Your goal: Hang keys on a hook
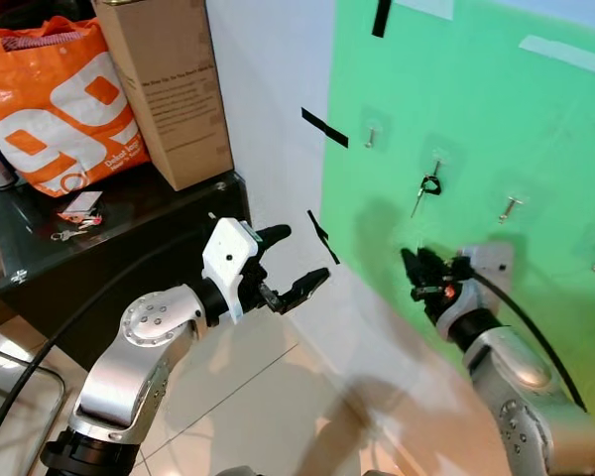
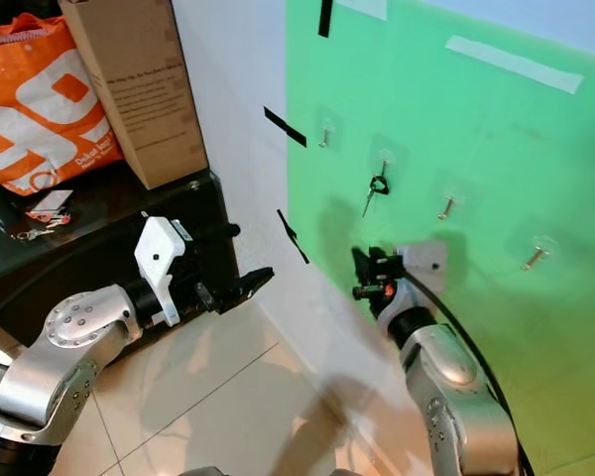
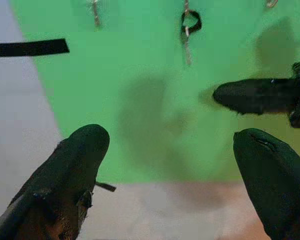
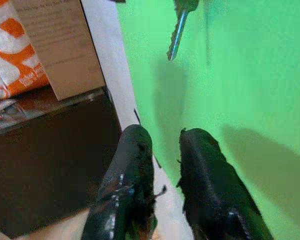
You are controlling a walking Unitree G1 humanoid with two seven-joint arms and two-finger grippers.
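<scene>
- On the green wall, the keys (image 1: 427,188) hang from a hook (image 1: 436,165).
- Right gripper (image 1: 419,270) waits just below, fingers nearly together, holding nothing.
- Left gripper (image 1: 290,266) is wide open.
- Keys look small, hard, light; best pinched by the ring.

Both arms are silver metal with rounded joint housings dotted with small screws. The left gripper (image 1: 296,266) has a white block behind two long black fingers. The right gripper (image 1: 413,270) is black too, with what looks like a small red mark, and a black cable (image 1: 535,332) runs along its arm.
</scene>
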